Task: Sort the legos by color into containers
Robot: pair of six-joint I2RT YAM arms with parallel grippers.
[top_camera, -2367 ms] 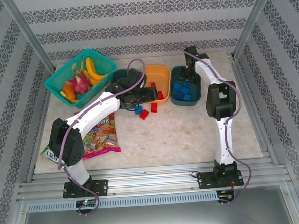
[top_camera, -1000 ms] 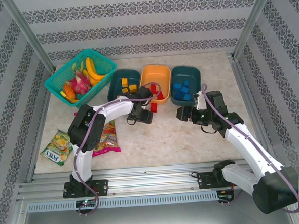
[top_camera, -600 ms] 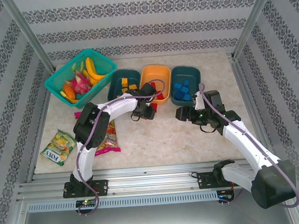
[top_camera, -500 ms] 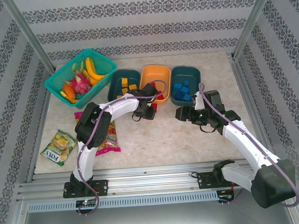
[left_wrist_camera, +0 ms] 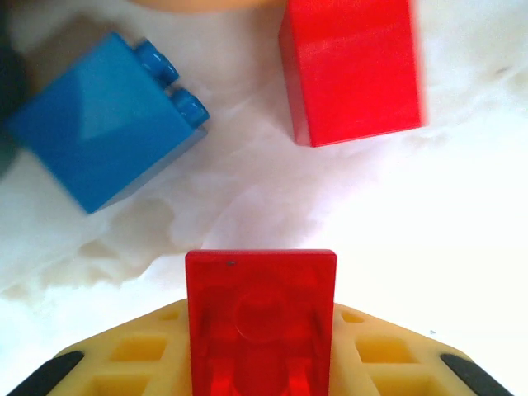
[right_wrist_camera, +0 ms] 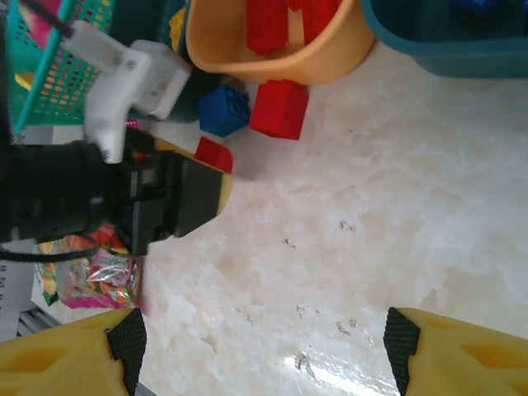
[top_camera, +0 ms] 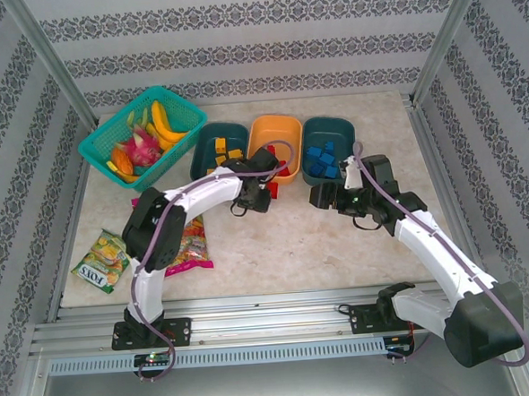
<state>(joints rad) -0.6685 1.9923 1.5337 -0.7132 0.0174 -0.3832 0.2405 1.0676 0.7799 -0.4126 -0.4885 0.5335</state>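
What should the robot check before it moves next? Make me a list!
1. Left gripper is shut on the held red brick: ok.
2. Orange tray holds red bricks and has bare floor for one more: ok.
3. Held red brick is high enough to clear the tray's rim: not ok.
4. No stray bricks on the table: not ok. A blue brick and a loose red brick lie beside the orange tray.
5. Right gripper is open, empty and apart from the left gripper: ok.
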